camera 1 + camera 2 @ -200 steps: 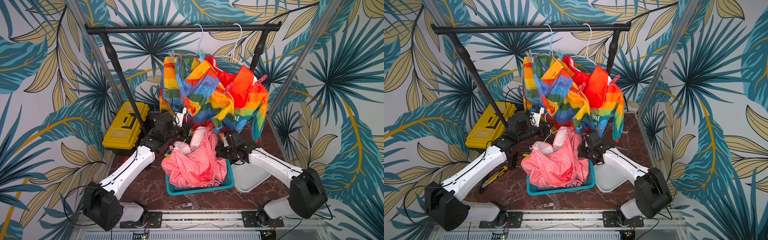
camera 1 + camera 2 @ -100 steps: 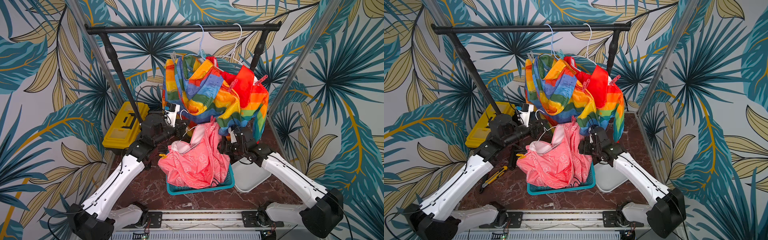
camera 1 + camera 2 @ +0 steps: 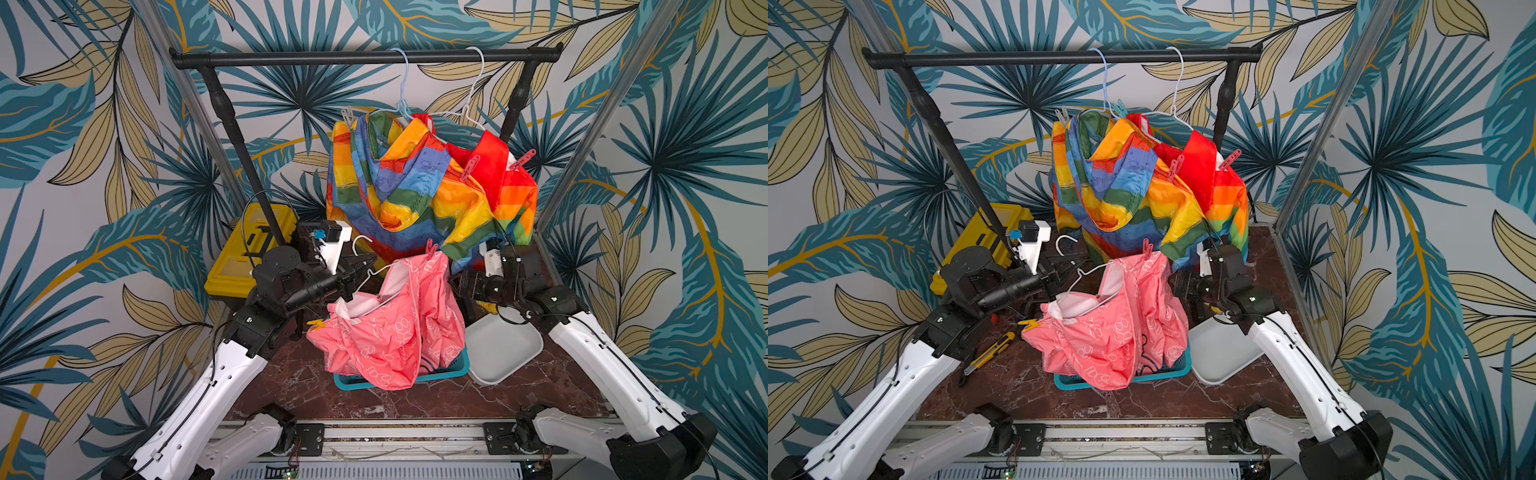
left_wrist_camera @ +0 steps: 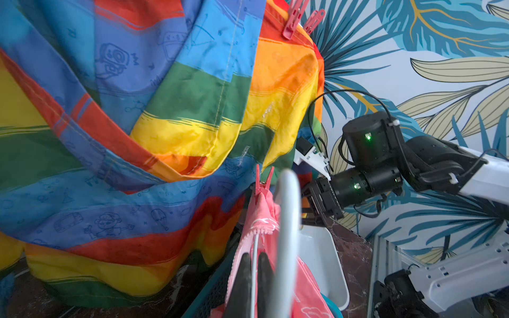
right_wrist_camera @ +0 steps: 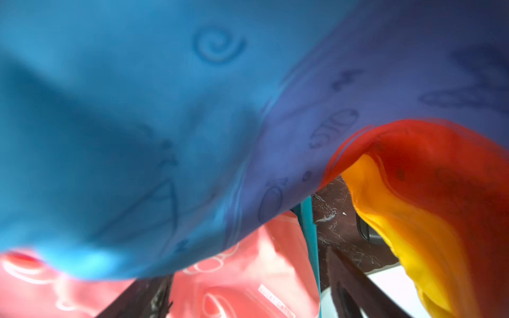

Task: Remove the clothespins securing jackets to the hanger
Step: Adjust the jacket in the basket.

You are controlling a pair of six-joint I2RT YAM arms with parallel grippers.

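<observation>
The pink jacket (image 3: 395, 328) with white prints hangs on a white wire hanger (image 3: 376, 270) over the teal basket. My left gripper (image 3: 358, 271) is shut on that hanger's wire (image 4: 255, 256). A pink clothespin (image 3: 431, 249) clips the jacket's raised shoulder, and a yellow clothespin (image 3: 316, 323) clips its low one. My right gripper (image 3: 455, 284) stands open beside the jacket's right edge, holding nothing; its fingers (image 5: 355, 289) frame pink cloth (image 5: 242, 278). Two rainbow-striped jackets (image 3: 415, 187) hang from the rail, with pink clothespins (image 3: 469, 166) on the red-hooded one.
A black rail (image 3: 365, 58) on two posts spans the back. The teal basket (image 3: 446, 370) sits centre, a white tray (image 3: 505, 349) to its right, a yellow toolbox (image 3: 241, 262) back left. A yellow utility knife (image 3: 990, 349) lies under my left arm. Rainbow cloth drapes over my right wrist camera.
Both arms have stretched upward. The left gripper has raised the hanger, so the pink jacket hangs higher. The right gripper has opened wider beside the jacket.
</observation>
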